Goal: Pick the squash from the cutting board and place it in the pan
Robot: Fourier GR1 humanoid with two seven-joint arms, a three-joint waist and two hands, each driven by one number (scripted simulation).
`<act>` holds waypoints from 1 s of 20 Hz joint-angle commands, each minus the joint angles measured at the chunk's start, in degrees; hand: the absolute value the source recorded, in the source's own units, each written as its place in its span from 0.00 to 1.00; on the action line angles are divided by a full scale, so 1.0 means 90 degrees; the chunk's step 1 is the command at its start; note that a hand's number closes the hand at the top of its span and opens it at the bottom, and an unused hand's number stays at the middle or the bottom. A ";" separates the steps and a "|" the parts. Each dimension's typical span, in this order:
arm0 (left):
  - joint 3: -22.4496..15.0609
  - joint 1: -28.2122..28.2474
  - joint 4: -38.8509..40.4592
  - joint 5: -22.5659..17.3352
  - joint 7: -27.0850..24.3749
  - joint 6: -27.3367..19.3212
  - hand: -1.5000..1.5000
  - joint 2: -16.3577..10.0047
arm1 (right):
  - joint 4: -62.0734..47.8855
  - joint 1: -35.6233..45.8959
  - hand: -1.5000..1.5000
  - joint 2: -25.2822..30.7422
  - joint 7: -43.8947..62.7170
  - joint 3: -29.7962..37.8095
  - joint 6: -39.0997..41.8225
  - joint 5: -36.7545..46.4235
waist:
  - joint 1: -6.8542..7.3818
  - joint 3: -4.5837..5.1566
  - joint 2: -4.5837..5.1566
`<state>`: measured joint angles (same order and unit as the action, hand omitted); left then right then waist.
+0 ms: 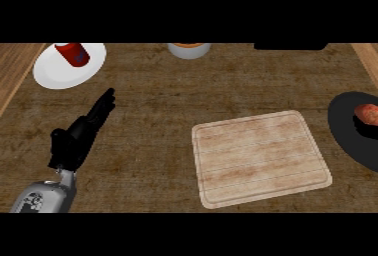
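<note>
Your left hand (72,140) sits at the left of the frame, fingers straight, holding nothing. The cutting board (258,157) is bare — the squash (367,114), if that reddish lump is it, lies in the pan (347,140) at the right edge, well apart from that hand.

left hand (74,142): black, slender fingers | forearm (44,197): glossy grey (small dark marking) | wrist (68,175): pale link

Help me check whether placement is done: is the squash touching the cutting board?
Apart. The head view shows the squash inside the pan at the right edge, with bare counter between the pan and the cutting board.
</note>
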<state>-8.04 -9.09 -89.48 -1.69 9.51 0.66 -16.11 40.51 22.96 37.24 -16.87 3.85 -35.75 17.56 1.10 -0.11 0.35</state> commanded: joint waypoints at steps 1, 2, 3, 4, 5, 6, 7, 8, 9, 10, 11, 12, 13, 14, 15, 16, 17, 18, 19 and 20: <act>0.0051 -0.0205 -0.0013 0.0152 0.0224 -0.0015 0.50 0.0122 | -0.1467 0.0900 1.00 0.0033 -0.0854 0.0449 0.0172 -0.0039 | -0.0006 0.0001 -0.0002; 0.0058 0.0087 -0.0486 0.0073 0.0392 0.0105 0.50 -0.0004 | -0.1741 0.0762 1.00 -0.0111 -0.1233 0.0538 -0.0115 -0.0025 | 0.0013 -0.0001 -0.0006; -0.0151 0.0278 -0.0067 0.0260 -0.0185 0.0013 0.50 0.0178 | -0.2097 0.1075 1.00 0.0208 -0.1260 0.0656 0.0245 -0.0123 | 0.0094 -0.0008 0.0034; -0.0080 0.0043 -0.0292 0.0191 0.0233 0.0019 0.50 0.0159 | -0.2314 0.0880 1.00 -0.0014 -0.1812 0.0737 -0.0089 -0.0117 | 0.0066 -0.0010 0.0026; 0.0061 -0.0025 0.0045 0.0007 -0.0097 0.0206 0.50 0.0026 | -0.2322 0.0970 1.00 0.0334 0.0464 0.0477 0.0527 0.0012 | 0.0123 0.0011 0.0066; 0.0100 -0.0183 -0.0163 0.0001 0.0194 0.0211 0.50 -0.0064 | -0.2637 0.0891 0.00 0.0192 0.0415 0.0267 0.0728 0.0187 | 0.0215 -0.0005 0.0086; 0.0039 -0.0055 -0.0302 0.0016 0.0171 0.0200 0.50 -0.0024 | -0.2858 0.0982 0.00 0.0316 0.0260 0.0238 0.0964 0.0246 | 0.0267 -0.0015 0.0088; 0.0145 -0.0429 -0.0037 0.0031 0.0318 0.0122 0.50 0.0019 | -0.3004 0.1171 0.00 0.0343 0.0241 0.0283 0.1194 0.0206 | 0.0210 -0.0021 0.0110; 0.0043 -0.0157 -0.0021 0.0035 0.0080 0.0236 0.50 0.0054 | -0.3125 0.1265 0.00 0.0251 -0.0106 0.0354 0.1252 0.0165 | 0.0181 -0.0019 0.0082; 0.0007 -0.0222 -0.0063 0.0100 0.0194 0.0090 0.50 0.0160 | -0.3198 0.1559 0.00 0.0434 0.0053 0.0425 0.1623 0.0093 | 0.0227 -0.0023 0.0095; 0.0006 -0.0421 0.0011 0.0078 0.0227 0.0113 0.50 0.0203 | -0.3239 0.1311 0.00 0.0498 -0.0423 0.0606 0.1721 -0.0078 | 0.0171 -0.0034 0.0113; -0.0066 -0.0145 -0.0129 0.0186 0.0093 0.0141 0.50 0.0122 | -0.3290 0.1498 0.00 0.0553 -0.0472 0.0634 0.1674 -0.0056 | 0.0253 -0.0035 0.0111; -0.0010 -0.0007 -0.0190 0.0071 0.0032 0.0282 0.50 0.0041 | -0.3316 0.1569 0.00 0.0265 -0.0507 0.0671 0.1562 -0.0096 | 0.0273 -0.0033 0.0101; -0.0017 -0.0359 -0.0022 0.0122 0.0182 0.0144 0.50 0.0179 | -0.3244 0.1549 0.00 0.0364 -0.0718 0.0930 0.1655 -0.0358 | 0.0230 -0.0048 0.0141; 0.0185 -0.0240 0.0021 -0.0041 -0.0004 0.0261 0.50 0.0059 | -0.3288 0.1669 0.00 0.0325 -0.0659 0.1051 0.1669 -0.0467 | 0.0259 -0.0041 0.0133; 0.0077 -0.0472 -0.0132 0.0058 0.0429 0.0142 0.50 0.0125 | -0.3197 0.1449 0.00 0.0180 -0.1168 0.1210 0.1624 -0.0635 | 0.0185 -0.0053 0.0117; 0.0072 -0.0236 -0.0270 -0.0016 0.0378 0.0283 0.50 0.0028 | -0.3163 0.1587 0.00 0.0318 -0.1171 0.1433 0.1944 -0.0875 | 0.0204 -0.0046 0.0087; 0.0106 -0.0335 -0.0018 0.0043 0.0112 0.0221 0.50 0.0102 | -0.3137 0.1673 0.00 0.0238 -0.1280 0.1578 0.1945 -0.1018 | 0.0201 -0.0052 0.0133; 0.0132 -0.0093 0.0066 0.0153 -0.0078 0.0219 0.50 -0.0002 | -0.3061 0.1510 0.00 0.0336 -0.1652 0.1823 0.2072 -0.1261 | 0.0134 -0.0047 0.0109; 0.0142 -0.0160 -0.0223 -0.0065 0.0306 0.0233 0.50 0.0086 | -0.3052 0.1578 0.00 0.0279 -0.1729 0.2005 0.2108 -0.1442 | 0.0187 -0.0056 0.0091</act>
<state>-7.20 -11.07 -90.34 -1.32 11.06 2.56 -15.46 12.62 36.70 39.92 -27.51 16.61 -19.24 9.81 2.83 -0.53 1.31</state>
